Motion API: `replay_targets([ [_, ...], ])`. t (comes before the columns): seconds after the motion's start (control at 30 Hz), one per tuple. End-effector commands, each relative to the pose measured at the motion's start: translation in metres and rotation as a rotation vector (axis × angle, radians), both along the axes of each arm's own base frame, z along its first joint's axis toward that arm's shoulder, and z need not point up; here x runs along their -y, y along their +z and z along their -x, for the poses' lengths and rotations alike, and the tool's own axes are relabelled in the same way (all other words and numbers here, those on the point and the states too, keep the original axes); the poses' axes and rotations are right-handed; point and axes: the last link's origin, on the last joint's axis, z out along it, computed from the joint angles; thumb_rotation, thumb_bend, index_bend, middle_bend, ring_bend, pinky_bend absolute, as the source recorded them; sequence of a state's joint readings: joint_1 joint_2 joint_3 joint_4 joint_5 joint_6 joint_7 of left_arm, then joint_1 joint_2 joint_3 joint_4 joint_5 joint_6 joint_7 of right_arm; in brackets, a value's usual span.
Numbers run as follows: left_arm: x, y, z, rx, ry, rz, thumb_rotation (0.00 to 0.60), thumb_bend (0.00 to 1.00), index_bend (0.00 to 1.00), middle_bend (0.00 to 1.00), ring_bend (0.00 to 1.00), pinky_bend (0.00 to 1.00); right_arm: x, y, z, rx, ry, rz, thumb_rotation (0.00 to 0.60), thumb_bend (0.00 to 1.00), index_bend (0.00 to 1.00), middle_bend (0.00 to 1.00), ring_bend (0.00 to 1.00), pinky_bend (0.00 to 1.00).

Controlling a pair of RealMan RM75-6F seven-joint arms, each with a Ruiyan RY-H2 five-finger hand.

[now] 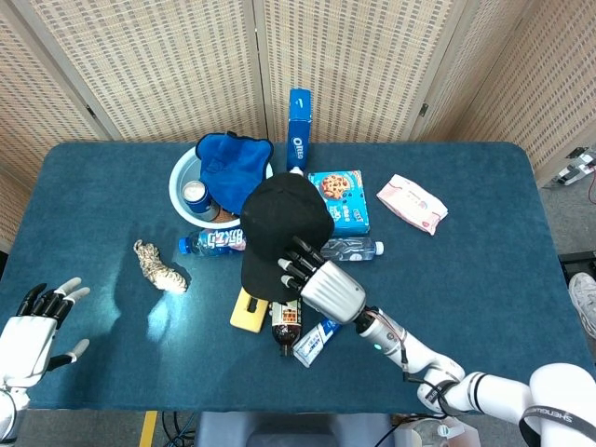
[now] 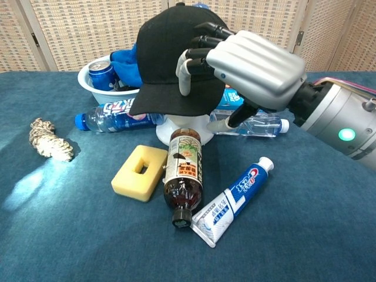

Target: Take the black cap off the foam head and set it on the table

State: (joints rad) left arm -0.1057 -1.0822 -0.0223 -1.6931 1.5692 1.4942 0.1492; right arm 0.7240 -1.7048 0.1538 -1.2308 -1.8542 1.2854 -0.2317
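Both hands hold nothing: the right hand (image 2: 252, 67) spreads its fingers over the black cap (image 1: 279, 228) on the foam head (image 2: 185, 126) mid-table; the left hand (image 1: 28, 331) hovers open near the front-left corner. A shallow grab could topple the head onto the tea bottle (image 2: 183, 173).

A robot lab setup: blue-clothed table (image 1: 484, 279) before woven folding screens (image 1: 363, 65), floor cables (image 1: 582, 172) alongside.

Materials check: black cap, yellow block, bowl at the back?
Black cap: looks like matte woven fabric, no shine, soft curved brim. Yellow block: probably sponge or foam, dull porous surface, rounded edges, slot in the middle. Bowl: smooth white with a slight gloss, plastic or ceramic; the look leaves that open.
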Motion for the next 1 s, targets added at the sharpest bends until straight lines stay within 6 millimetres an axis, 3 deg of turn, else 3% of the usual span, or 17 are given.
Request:
replay_targets([
  [0.03,0.0,0.001,0.0,0.0,0.0,-0.001,0.6,0.17,0.23,0.15,0.18,0.07,0.002,-0.002,-0.005,0.025,0.012,0.0,0.6,0.14,0.44,0.29,0.14,0.03],
  [0.3,0.002,0.003,0.0,-0.004,0.004,-0.008,0.6,0.17,0.23,0.15,0.18,0.07,0.006,-0.005,-0.011,0.061,0.042,0.004,0.6,0.34,0.47,0.3,0.14,0.03],
  [0.6,0.0,0.002,-0.001,-0.003,-0.001,-0.004,0.6,0.17,0.24,0.15,0.18,0.07,0.01,-0.001,-0.017,0.098,0.074,0.021,0.6,0.58,0.6,0.35,0.16,0.03],
  [0.77,0.0,0.003,-0.002,-0.004,-0.005,-0.004,0.6,0.17,0.25,0.14,0.18,0.07,0.016,0.003,-0.022,0.115,0.081,0.039,0.6,0.6,0.68,0.37,0.17,0.03],
  [1.0,0.0,0.003,-0.002,-0.006,-0.004,-0.007,0.6,0.17,0.25,0.15,0.18,0.07,0.028,0.011,-0.035,0.161,0.077,0.067,0.6,0.6,0.69,0.37,0.18,0.03],
])
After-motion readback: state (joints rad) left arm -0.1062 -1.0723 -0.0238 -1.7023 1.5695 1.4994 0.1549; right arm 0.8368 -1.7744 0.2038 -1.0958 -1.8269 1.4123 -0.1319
